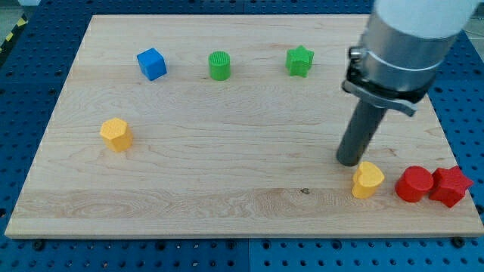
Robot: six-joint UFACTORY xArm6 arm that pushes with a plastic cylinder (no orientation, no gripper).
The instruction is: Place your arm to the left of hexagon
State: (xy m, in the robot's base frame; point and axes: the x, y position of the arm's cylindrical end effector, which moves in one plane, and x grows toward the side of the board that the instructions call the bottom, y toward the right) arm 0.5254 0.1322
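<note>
Item 1, your tip [349,161]: lower end of the dark rod, resting on the wooden board [227,189] toward the view's right. It grips nothing, being a bare rod, and sits just up and to the left of the yellow heart block [367,180], very near it; whether they touch you cannot tell.

Item 2, red cylinder [414,183]: just right of the heart, with the red star [451,186] pressed against its right side at the board's edge.

Item 3, green star [299,60]: near the view's top, above and left of your tip.

Item 4, green cylinder [219,66]: left of the green star.

Item 5, blue cube [151,63]: further left along the same row.

Item 6, yellow hexagon [116,134]: far at the view's left, mid-height, well apart from your tip, which stands on its right side.
</note>
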